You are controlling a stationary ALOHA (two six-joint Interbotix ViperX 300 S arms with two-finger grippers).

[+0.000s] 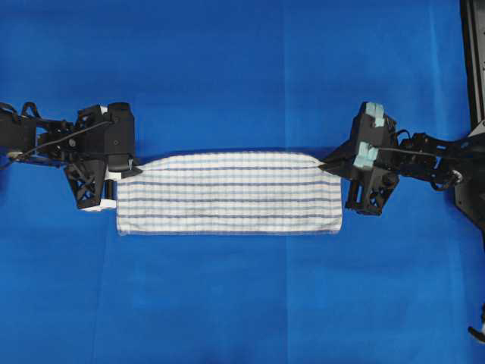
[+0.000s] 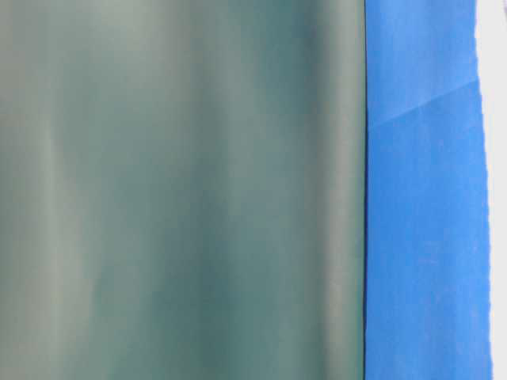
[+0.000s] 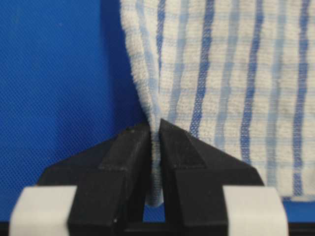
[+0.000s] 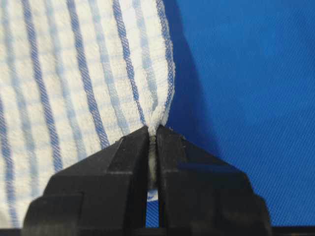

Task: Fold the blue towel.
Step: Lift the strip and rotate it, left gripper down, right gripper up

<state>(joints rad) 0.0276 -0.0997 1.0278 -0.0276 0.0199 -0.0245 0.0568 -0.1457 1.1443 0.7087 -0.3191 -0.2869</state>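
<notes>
The blue towel (image 1: 229, 193), white with thin dark and light blue stripes, lies as a long flat strip across the middle of the blue table covering (image 1: 227, 76). My left gripper (image 1: 136, 166) is shut on its far left corner, and the left wrist view shows the towel (image 3: 221, 78) pinched into a ridge between the black fingers (image 3: 129, 147). My right gripper (image 1: 324, 164) is shut on the far right corner. In the right wrist view the towel (image 4: 74, 73) bunches up between the fingers (image 4: 177, 152). The table-level view shows no towel.
The table-level view is mostly filled by a blurred grey-green surface (image 2: 182, 190), with blue covering (image 2: 420, 237) at its right. A black frame (image 1: 474, 61) stands at the table's right edge.
</notes>
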